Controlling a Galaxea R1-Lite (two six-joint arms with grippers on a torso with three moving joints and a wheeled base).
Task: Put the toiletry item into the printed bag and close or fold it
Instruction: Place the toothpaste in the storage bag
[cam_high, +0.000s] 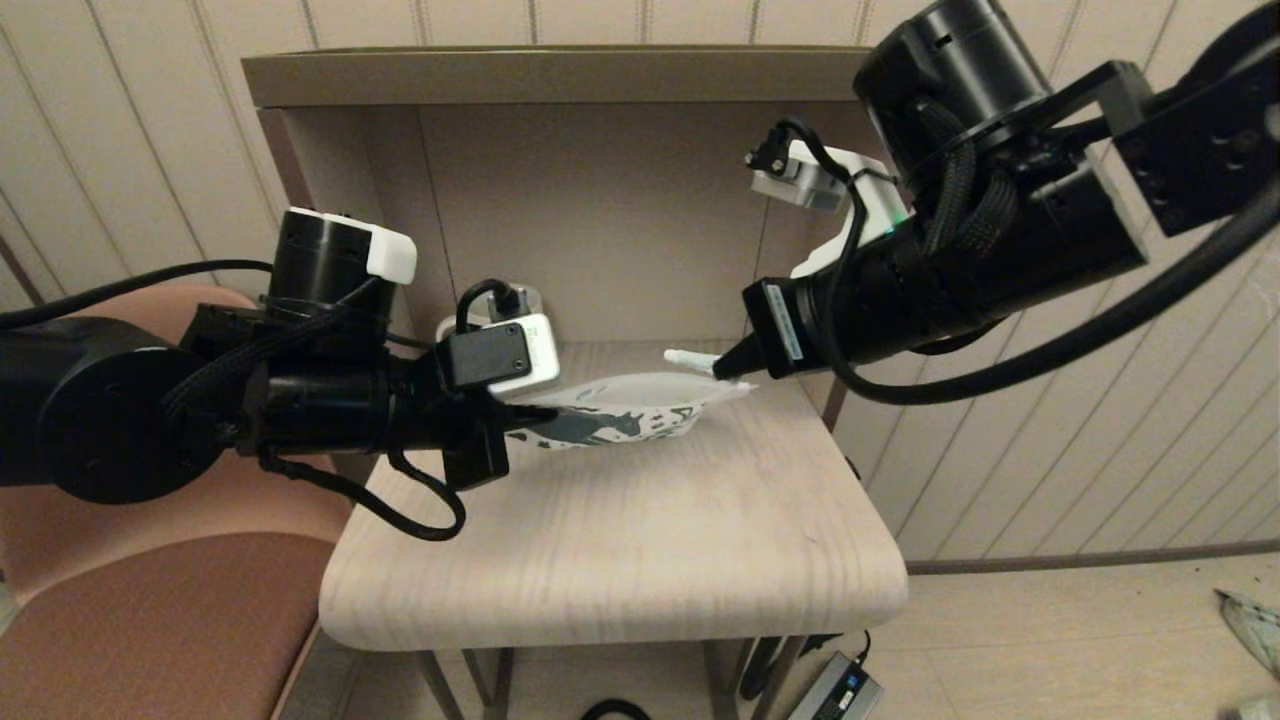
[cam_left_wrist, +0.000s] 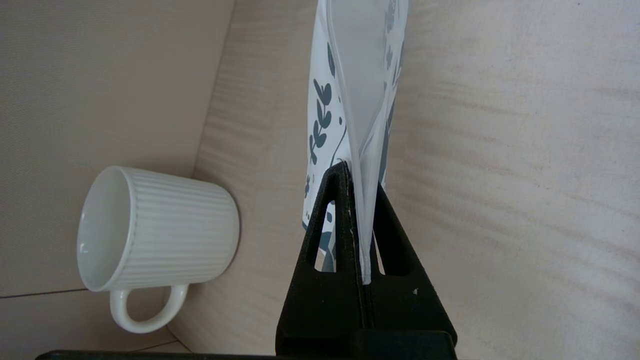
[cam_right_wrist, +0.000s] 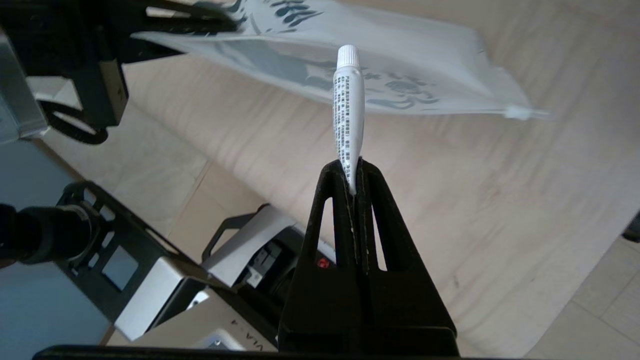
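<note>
Head view: left arm and its wrist cam block the left end of the printed bag (cam_high: 625, 408), so the grip itself can't be seen there; the mug (cam_left_wrist: 155, 235) is also mostly hidden behind that arm, only shows whole in the left wrist view. Right gripper (cam_high: 738, 362) fingertips in plain sight in head view; just the tip of the toiletry item (cam_high: 690, 357) pokes out to the left.

Left gripper (cam_left_wrist: 361, 220): jaws pinched tight on one edge of the bag, which is lifted off the table (cam_high: 620, 540) and hangs out to the right, its two layers parted further along, so partly open. Right gripper (cam_right_wrist: 354, 175): jaws closed on the crimped end of the toiletry item (cam_right_wrist: 348, 105), cap end pointing toward the bag (cam_right_wrist: 380, 65). Tube is just above/beside the bag's right end, not inside; touching or not, can't tell.

Room: bag held mid-table, towards the far side. Near half of tabletop is bare wood w/ rounded front corners. Back panel and side wall close behind the bag; mug stands in the far left corner against the walls, apart from the bag. Chair (cam_high: 150, 600) at left of table.
</note>
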